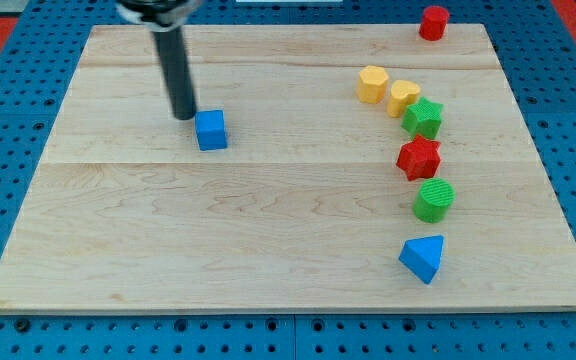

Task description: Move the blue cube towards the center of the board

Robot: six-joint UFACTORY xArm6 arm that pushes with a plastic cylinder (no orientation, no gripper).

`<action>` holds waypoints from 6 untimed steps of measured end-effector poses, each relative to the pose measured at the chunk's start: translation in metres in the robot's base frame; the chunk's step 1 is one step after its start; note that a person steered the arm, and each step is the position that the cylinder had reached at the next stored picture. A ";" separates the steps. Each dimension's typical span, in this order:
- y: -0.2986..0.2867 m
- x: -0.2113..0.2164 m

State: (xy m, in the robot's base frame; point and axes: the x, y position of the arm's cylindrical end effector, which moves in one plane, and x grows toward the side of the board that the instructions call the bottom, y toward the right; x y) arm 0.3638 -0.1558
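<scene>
Board [268, 215]: pale wood, laid on a blue pegboard [8, 80] dotted with holes.

Rod [175, 70]: dark, straight, coming down from the view's top, left of the middle. No jaws of any kind, so nothing to spread, press together or pinch.

My tip [183, 117]: resting on the board in its upper left part, just beside the blue cube on the cube's upper left side; touching or a hair apart, cannot tell which.

Blue cube [211, 130]: upper left part of the board, left of the board's middle and above it, well apart from all other blocks.

Red cylinder [433, 22]: at the top edge near the top right corner, alone.

Yellow block, first [372, 84]: rounded many-sided shape, upper right part of the board, head of a column running down the right side.

Yellow block, second [403, 97]: exact shape unclear, just beside the first on its lower right, touching or nearly so.

Green star [423, 118]: touching the second yellow block on its lower right.

Red star [419, 157]: just below the green star, near it.

Green cylinder [433, 200]: ribbed side, below the red star, near it.

Blue wedge [423, 258]: three-sided block, lowest of the column, near the bottom right corner, short of the bottom edge.
</scene>
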 end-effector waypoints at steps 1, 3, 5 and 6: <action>-0.001 0.027; 0.053 0.042; 0.055 0.027; 0.091 0.012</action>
